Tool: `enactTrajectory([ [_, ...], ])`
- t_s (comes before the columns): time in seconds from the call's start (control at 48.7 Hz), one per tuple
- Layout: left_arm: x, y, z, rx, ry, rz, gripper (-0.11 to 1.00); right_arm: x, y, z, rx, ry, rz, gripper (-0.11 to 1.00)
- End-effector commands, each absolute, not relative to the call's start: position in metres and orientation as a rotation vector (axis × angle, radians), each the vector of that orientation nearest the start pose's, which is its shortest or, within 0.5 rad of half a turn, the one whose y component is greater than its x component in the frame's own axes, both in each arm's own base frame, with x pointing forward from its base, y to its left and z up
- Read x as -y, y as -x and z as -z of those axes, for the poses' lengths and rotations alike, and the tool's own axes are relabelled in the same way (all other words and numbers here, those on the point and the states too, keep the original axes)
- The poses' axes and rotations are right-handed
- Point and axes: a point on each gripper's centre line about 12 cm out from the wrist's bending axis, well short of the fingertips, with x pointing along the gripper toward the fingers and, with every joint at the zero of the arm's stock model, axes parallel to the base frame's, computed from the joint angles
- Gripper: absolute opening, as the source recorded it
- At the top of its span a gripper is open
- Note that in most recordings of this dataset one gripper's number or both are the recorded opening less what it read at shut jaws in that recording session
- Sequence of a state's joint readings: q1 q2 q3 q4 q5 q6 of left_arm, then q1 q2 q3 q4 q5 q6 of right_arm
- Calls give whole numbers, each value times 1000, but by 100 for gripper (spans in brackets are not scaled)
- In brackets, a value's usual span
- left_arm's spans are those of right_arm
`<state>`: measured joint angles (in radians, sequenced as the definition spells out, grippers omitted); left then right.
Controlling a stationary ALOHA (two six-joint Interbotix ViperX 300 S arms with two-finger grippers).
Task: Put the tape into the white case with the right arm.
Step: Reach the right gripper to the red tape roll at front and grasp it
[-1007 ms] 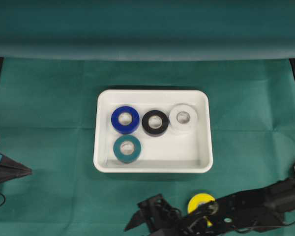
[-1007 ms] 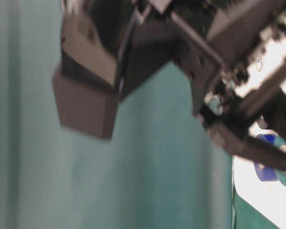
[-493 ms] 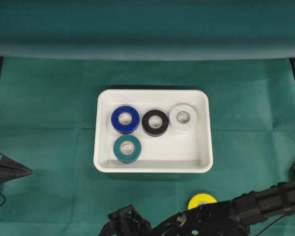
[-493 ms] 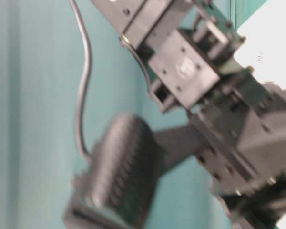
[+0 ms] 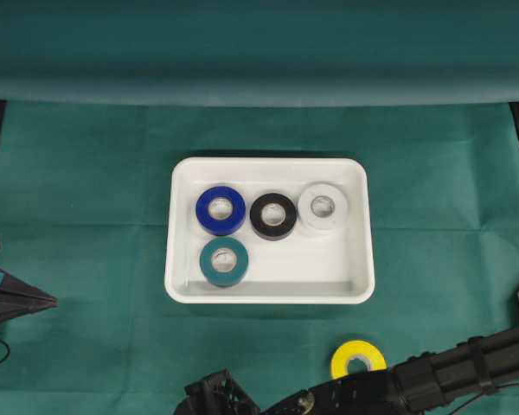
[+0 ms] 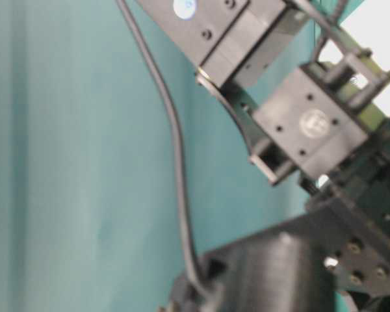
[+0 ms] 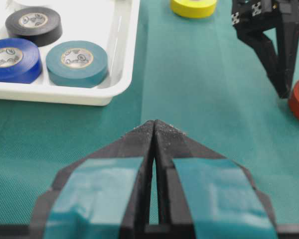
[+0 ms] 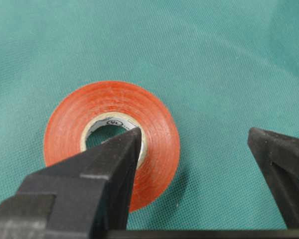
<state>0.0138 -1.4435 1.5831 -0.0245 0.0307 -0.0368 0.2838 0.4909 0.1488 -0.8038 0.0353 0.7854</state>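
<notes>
Item: red tape roll (image 8: 112, 144). Lying flat on the green worktop (image 5: 86, 173), outside the white case (image 5: 356, 259), off the near edge of the overhead view.

Right tool (image 8: 194, 144): standing wide and empty, straddling the roll's right-hand wall in the right wrist view; one finger (image 8: 117, 149) hanging over the cardboard core, the other (image 8: 276, 154) over bare cloth beside the roll. Contact not yet discernible.

Left tool (image 7: 154, 130): parked at the worktop's left edge, pinched together on nothing.

Case contents: blue (image 5: 221, 210), black (image 5: 273, 215), white (image 5: 322, 208) and teal (image 5: 224, 261) rolls. Yellow roll (image 5: 357, 357) also lying outside, just below the case.

Step in hand, as judged: lining up the pick on the red roll.

Next move, as judged: sinking until one finger enters the core, then closing across the wall; lifting clear of the rim before carrying over the case.
</notes>
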Motion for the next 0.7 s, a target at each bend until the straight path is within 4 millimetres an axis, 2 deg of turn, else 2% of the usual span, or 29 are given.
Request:
enactTrajectory([
  [0.0,-2,-125,-167,-161,59,-19,0,-146,-515,-129,-618,87,-242,64],
  [0.678,-2,-125,-167,-161,61,-19,0,-149,-518,-115,-680,-37,-167,62],
])
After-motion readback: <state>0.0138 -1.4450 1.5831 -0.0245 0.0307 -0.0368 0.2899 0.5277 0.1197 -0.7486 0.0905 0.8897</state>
